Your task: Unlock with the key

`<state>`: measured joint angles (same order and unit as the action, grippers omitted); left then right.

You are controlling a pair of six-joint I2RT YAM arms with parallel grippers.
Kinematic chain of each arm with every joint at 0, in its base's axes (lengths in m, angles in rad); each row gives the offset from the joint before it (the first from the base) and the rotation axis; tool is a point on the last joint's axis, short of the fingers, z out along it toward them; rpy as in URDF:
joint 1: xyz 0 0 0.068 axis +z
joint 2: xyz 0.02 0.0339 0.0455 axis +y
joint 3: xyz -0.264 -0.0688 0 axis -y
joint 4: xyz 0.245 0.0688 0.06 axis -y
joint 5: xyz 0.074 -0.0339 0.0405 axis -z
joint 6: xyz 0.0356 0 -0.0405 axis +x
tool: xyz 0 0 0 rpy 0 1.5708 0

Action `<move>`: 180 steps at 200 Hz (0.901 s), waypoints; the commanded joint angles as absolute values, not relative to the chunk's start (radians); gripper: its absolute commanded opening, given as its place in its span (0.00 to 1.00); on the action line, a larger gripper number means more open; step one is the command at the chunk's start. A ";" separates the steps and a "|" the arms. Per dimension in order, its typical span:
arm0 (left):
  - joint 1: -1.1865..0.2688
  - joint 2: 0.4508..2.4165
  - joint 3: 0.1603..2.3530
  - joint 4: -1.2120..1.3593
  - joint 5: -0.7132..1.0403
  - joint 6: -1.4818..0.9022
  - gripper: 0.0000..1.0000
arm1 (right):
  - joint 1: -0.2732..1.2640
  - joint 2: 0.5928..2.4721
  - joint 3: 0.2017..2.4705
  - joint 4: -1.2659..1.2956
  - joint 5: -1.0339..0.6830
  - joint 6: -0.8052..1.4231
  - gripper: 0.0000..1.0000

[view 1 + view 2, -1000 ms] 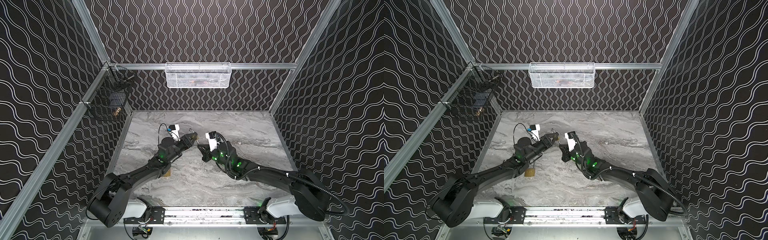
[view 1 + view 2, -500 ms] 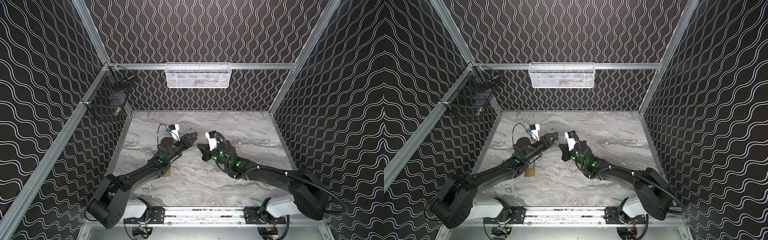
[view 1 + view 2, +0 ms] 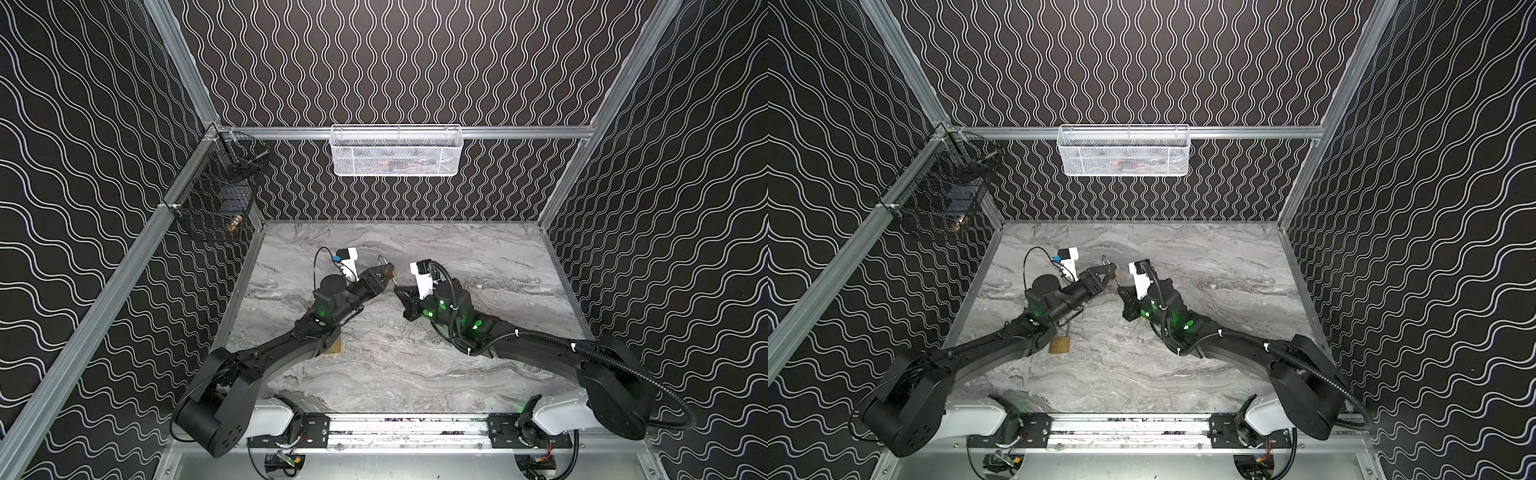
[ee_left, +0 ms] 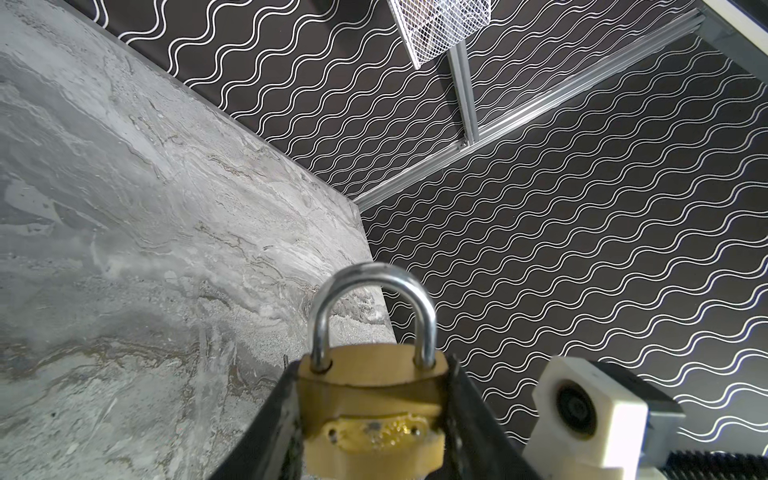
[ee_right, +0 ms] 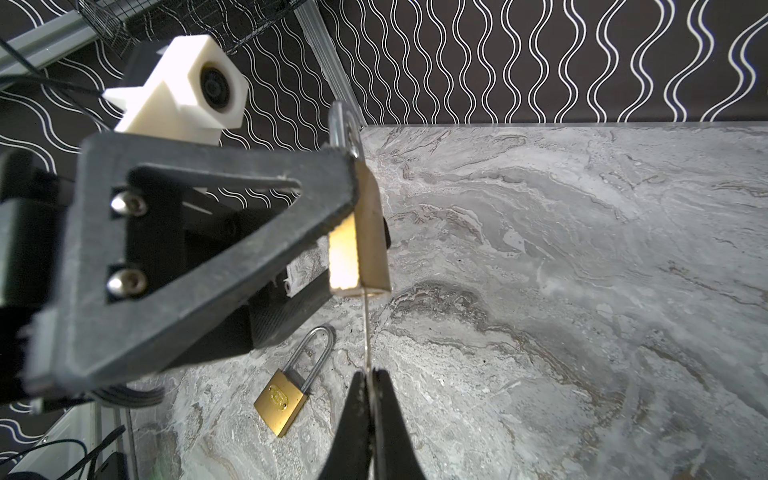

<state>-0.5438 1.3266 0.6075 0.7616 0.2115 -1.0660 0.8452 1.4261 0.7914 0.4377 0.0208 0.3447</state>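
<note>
The grey marble table (image 3: 415, 374) fills the floor. Over its middle the two black arms meet nose to nose.

The left gripper (image 3: 383, 275) is part way open and grips a gold padlock (image 4: 374, 390), with one finger on each side of the lock's body. The right gripper (image 5: 367, 384) is pinched tight on a thin key (image 5: 365, 332).

The gold padlock is up in the air above the table, between the two grippers. Its silver loop points away from the right arm. Both ends of the loop sit down in the body, so it looks locked. It has an oval badge on the front, but the letters are too blurry to read.

A second padlock (image 5: 286, 399) with a longer loop lies flat on the table under the left arm. Its oval stamp cannot be read either.

The key's far end meets the bottom of the gold padlock. I cannot tell how deep it goes.
</note>
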 commanded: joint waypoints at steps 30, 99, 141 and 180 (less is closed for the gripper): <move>-0.543 1.332 0.629 0.716 0.230 -1.011 0.03 | 0.842 1.425 0.820 0.447 0.050 0.342 0.00; -0.572 1.310 0.660 0.573 0.162 -0.909 0.02 | 0.843 1.431 0.833 0.448 0.061 0.346 0.00; -0.574 1.301 0.643 0.538 0.118 -0.895 0.02 | 0.841 1.419 0.821 0.451 0.070 0.349 0.00; -0.574 1.291 0.602 0.616 0.092 -0.914 0.02 | 0.838 1.411 0.802 0.486 0.029 0.365 0.00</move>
<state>-0.5743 1.2995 0.6231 0.5999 0.1055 -0.9318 0.8433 1.4227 0.8028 0.3653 0.0177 0.3515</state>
